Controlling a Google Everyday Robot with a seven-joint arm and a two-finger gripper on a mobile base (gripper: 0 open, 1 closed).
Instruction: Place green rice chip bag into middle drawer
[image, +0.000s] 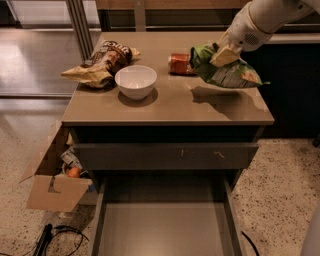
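A tan cabinet top (170, 107) stands on a speckled floor, with an open cardboard box (52, 192) on the floor at its left. On the top, from the left, lie a brown-and-yellow chip bag (100, 62), a white bowl (136, 81) just beside it, and a red can (179, 64) on its side. Right of the can, the green rice chip bag (225, 72) hangs clear of the surface with its shadow on the top below, and the gripper (223, 54) is above the right end of the top, its fingers pinching the bag's upper part. Judging by this, the pick is done and the carry is in hand. Below the closed, scratched drawer front (165, 155), the middle drawer (162, 230) stands pulled out and bare. The next move calls for bringing the bag forward past the cabinet's front edge, then down and leftward over the drawer floor before the fingers part.
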